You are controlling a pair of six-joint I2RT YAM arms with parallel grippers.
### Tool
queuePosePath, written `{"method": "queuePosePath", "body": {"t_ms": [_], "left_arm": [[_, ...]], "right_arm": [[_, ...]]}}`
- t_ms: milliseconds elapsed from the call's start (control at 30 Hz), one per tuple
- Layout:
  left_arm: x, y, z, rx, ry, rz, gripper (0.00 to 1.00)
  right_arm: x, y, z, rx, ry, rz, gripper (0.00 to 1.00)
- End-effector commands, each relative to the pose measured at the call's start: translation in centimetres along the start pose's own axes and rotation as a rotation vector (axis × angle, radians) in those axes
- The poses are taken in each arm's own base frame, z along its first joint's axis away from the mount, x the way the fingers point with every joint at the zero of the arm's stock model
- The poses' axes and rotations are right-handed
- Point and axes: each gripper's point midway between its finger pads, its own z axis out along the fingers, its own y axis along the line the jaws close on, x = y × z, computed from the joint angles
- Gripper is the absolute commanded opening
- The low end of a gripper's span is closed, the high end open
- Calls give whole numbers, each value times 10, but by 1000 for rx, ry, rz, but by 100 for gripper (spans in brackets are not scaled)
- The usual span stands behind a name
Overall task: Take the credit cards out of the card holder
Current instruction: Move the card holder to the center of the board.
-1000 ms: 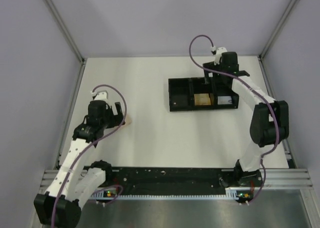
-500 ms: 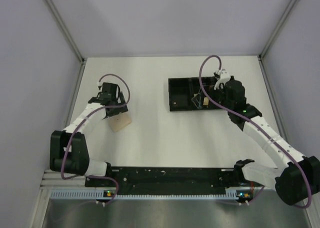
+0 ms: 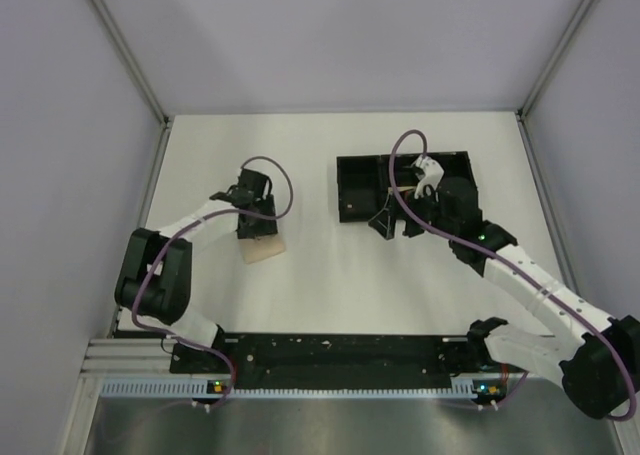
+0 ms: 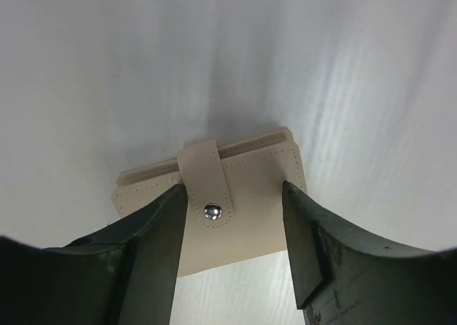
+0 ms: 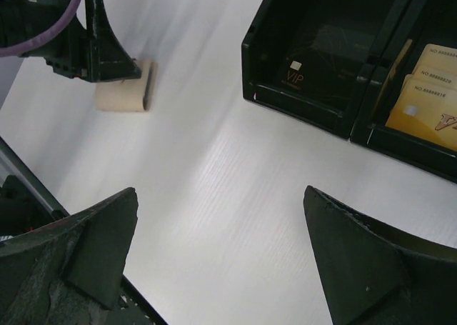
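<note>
Caught left gripper [image 4: 234, 191] down over card holder [image 4: 250, 228], lowered from above it within the last second and narrowed from full spread. Saw card holder lying flat on white table [image 5: 214, 168], left of centre, well apart from black tray [image 5: 307, 105], slightly right of its spot before. Found the fingertips over its top face, with strap snap [image 4: 212, 211] between them and fastened. Couldn't tell real pressing from mere hovering in the wrist view, so left the grip unconfirmed. Spotted right gripper [image 5: 220, 193] pulled back from the tray's far side to just in front of its near wall, spread wide, nothing between. Saw no credit cards outside the holder; presumed them inside, hidden. Noted gold cards [image 5: 428, 89] and a dark VIP card [image 5: 296, 73] in tray compartments, not the target. Judged task barely begun; took pinning the holder as the step in hand and unsnapping as next, probably with the right claw brought across.
</note>
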Motion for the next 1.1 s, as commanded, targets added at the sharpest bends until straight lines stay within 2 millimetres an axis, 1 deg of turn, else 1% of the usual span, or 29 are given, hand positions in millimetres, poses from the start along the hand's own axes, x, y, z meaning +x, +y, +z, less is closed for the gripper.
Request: {"method": "queuePosePath", "body": {"t_ms": [0,67,100,133,167,200,267,300,333,367,400,433,500,533,567,600,633,700,733,833,867,933,967,1000,1033,1067], "left_arm": [[50,-60,-3,221,97,112,56],[68,-84,-9,274,103,208,51],[76,-96,-15,307,101,255,51],[87,-115,-23,352,96,326,51],[95,-130,-32,395,85,391,45],[101,-143,-39,433,72,450,45],[118,-166,-56,511,61,562,45],[126,-176,-64,545,53,607,48],[130,-182,-71,566,33,635,51],[131,-183,-74,565,16,641,54],[126,-183,-79,557,-15,619,60],[116,-178,-82,525,-56,572,65],[94,-161,-88,431,-165,468,71],[84,-151,-97,401,-214,403,72],[76,-139,-103,362,-258,306,76],[71,-127,-106,328,-290,210,76],[72,-118,-111,327,-299,125,76],[81,-102,-114,343,-292,-44,76],[89,-97,-113,371,-282,-129,75],[101,-87,-109,457,-285,-327,75],[105,-81,-107,467,-293,-360,76],[106,-73,-106,493,-325,-397,76],[106,-68,-105,490,-336,-412,76],[106,-62,-104,476,-347,-424,77],[104,-57,-106,465,-364,-432,77],[103,-51,-108,445,-375,-435,77]], "right_arm": [[-6,11,-6,-37,-33,-11,97],[-4,11,-8,-32,-33,-13,97],[-2,10,-8,-28,-28,-13,97],[-2,10,-9,-28,-28,-16,97],[1,8,-11,-18,-24,-15,97],[2,7,-12,-16,-20,-15,97],[9,8,-13,-23,5,-16,97],[11,10,-14,-36,15,-20,97],[14,13,-14,-51,24,-30,96],[16,16,-14,-64,33,-37,95],[21,19,-13,-76,48,-44,95],[24,22,-13,-92,58,-55,94],[32,27,-10,-113,86,-66,93],[35,29,-8,-121,97,-75,93],[40,31,-7,-130,114,-87,93],[45,34,-5,-142,130,-103,92],[51,36,-3,-146,148,-117,91],[65,43,2,-167,193,-154,89],[72,46,6,-172,217,-176,88],[90,59,16,-176,279,-270,82],[100,62,21,-169,314,-307,80],[110,68,29,-158,353,-392,75],[116,71,33,-149,373,-426,70],[116,76,39,-145,375,-459,68],[121,80,44,-146,388,-492,66],[125,80,50,-128,405,-528,62]]}}
